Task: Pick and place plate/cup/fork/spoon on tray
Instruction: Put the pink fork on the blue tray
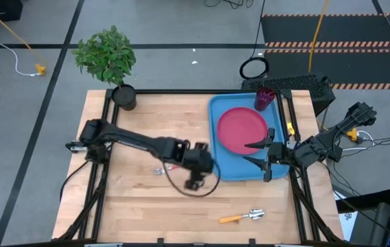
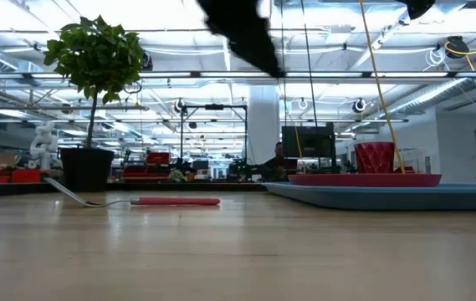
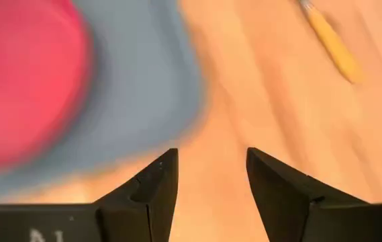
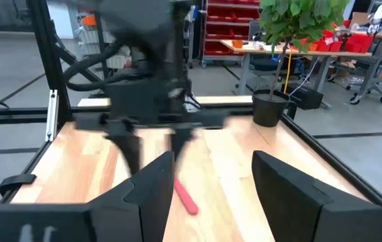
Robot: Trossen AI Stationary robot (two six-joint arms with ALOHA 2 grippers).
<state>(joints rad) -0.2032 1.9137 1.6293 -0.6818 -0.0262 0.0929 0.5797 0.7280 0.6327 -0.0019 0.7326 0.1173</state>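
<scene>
A pink plate lies on the blue tray, with the red cup at the tray's far corner. The left gripper hangs empty with fingers apart beside the tray. The right gripper, also spread and empty, is at the tray's near edge.

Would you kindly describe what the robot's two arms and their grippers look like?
Both arms are dark, nearly black, built of jointed segments. A black cable loops beside the left gripper. The right gripper ends in two long, pointed black fingers. In the left wrist view the fingers are matte black wedges with faint white lettering behind them.
</scene>
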